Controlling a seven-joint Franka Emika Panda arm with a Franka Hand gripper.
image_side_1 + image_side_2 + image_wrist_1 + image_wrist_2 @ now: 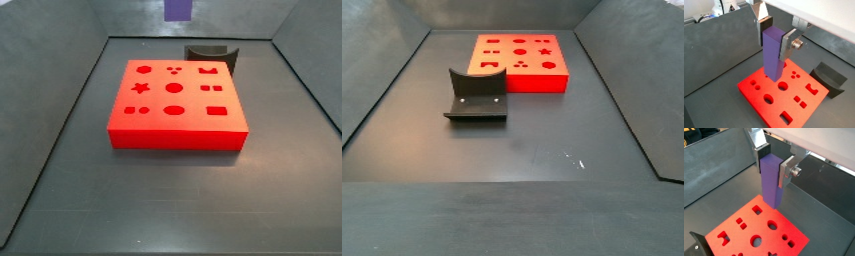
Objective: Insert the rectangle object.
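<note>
My gripper (773, 42) is shut on the rectangle object (772, 57), a long purple-blue bar that hangs upright between the silver fingers (789, 46). Both wrist views show this grip; the gripper (772, 170) holds the bar (771, 185) by its upper end. The bar's lower end is well above the red block (777, 97) with shaped holes, which also shows in the wrist view (757, 230). In a side view only the bar's lower end (178, 10) shows, high above the far edge of the red block (177, 100). The gripper is out of both side views.
The dark fixture (476, 95) stands on the floor beside the red block (520, 60). It also shows in both wrist views (831, 77) (697, 244) and in a side view (211, 55). Grey walls (54, 90) enclose the floor.
</note>
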